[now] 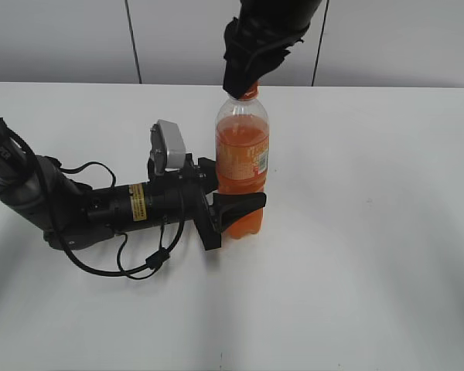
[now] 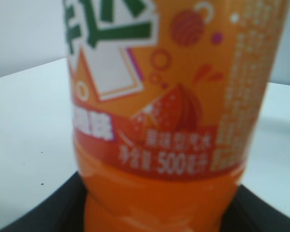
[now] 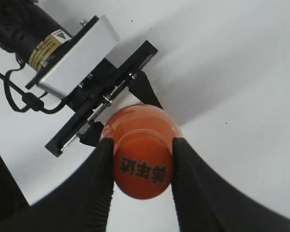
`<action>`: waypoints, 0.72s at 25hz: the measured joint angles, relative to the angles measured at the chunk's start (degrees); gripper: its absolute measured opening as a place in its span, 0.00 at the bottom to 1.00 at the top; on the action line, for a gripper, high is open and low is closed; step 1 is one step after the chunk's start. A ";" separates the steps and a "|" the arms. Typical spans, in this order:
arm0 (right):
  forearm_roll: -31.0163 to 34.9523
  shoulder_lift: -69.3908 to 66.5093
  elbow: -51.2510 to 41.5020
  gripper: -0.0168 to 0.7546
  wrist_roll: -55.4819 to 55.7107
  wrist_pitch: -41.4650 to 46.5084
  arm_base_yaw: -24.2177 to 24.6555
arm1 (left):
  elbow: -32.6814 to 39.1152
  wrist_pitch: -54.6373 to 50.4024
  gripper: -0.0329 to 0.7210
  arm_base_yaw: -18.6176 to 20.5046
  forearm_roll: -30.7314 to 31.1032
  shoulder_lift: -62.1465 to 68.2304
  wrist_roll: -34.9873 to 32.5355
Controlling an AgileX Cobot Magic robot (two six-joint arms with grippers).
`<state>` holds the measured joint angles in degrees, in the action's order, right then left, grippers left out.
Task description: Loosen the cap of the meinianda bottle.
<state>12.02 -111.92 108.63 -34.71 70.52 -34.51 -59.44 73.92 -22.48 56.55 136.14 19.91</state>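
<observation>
The right claw (image 3: 141, 162) comes straight down from above, its two black fingers (image 3: 99, 179) pinching the small round orange plastic cap (image 3: 142, 169) from either side; black characters show on the cap's top. The right arm drops in from the far top edge of the scene, wrist pointing down. Below the cap stands the tall clear plastic soda bottle of orange liquid (image 1: 242, 158), upright near the middle of the white tabletop (image 1: 371, 232), its orange printed label band facing the near side. The left claw (image 1: 230, 205) lies low and level, reaching in from the left, its jaws closed around the bottle's lower body just under the label. Behind it the left arm stretches leftward along the tabletop, trailing loops of black cable (image 1: 131, 263) and carrying a grey wrist camera box (image 1: 170, 143).
</observation>
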 joint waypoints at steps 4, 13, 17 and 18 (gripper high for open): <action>0.00 0.00 0.00 0.37 -8.33 0.00 0.00 | 0.00 0.00 0.57 0.00 0.06 0.00 -0.01; 0.36 0.00 0.00 0.37 -25.20 0.24 0.00 | 0.00 0.03 0.57 0.04 0.22 0.00 -0.06; 0.36 0.00 0.00 0.37 -31.11 0.34 0.00 | 0.00 0.03 0.57 0.04 0.22 0.00 -0.20; 0.36 0.00 0.00 0.37 -32.88 0.40 0.00 | 0.00 0.03 0.57 0.04 0.22 0.00 -0.20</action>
<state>12.38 -111.92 108.63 -67.59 70.92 -34.51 -59.44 73.95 -22.44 56.77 136.14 19.71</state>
